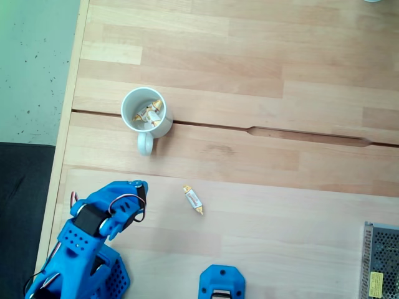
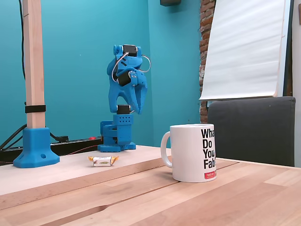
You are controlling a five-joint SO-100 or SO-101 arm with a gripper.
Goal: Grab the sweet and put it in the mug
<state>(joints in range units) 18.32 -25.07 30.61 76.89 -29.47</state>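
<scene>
The sweet [image 1: 193, 200], a small white-wrapped candy with golden twisted ends, lies alone on the wooden table; in the other fixed view the sweet [image 2: 104, 160] rests near the arm's base. The white mug [image 1: 129, 101] stands upright further up the table with its handle toward the arm, and several like candies lie inside it. Black lettering shows on the side of the mug [image 2: 188, 155]. My blue arm is folded back, well apart from both. Its gripper [image 1: 139, 189] hangs pointing down, high above the table, and the gripper [image 2: 136, 106] looks shut and empty.
A wooden post in a blue foot [image 2: 35, 146] stands by the sweet, and the foot [image 1: 221, 283] sits at the bottom edge. A metal mesh box [image 1: 380, 261] lies at the lower right. The table's left edge [image 1: 68, 124] is close to the mug. A groove [image 1: 299, 134] crosses the tabletop.
</scene>
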